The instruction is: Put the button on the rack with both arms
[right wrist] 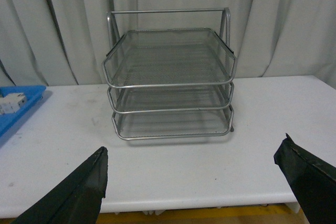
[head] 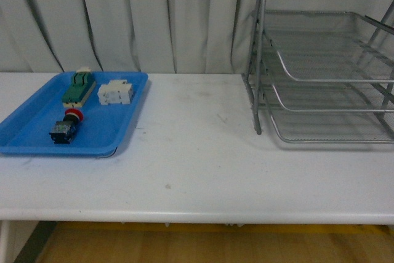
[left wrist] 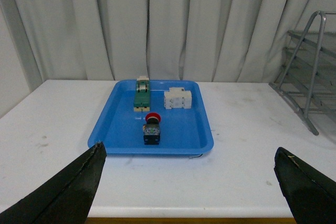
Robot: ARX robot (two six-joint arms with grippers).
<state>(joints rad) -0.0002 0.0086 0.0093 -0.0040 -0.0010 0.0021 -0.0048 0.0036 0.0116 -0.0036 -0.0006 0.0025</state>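
Red button (left wrist: 151, 128), seemingly sideways, clearest from left wrist.

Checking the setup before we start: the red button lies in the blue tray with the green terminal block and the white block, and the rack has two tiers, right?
Not quite: the rack has three tiers, not two, as the right wrist view shows. The rest holds: the button lies in the blue tray with the green terminal block and the white block.
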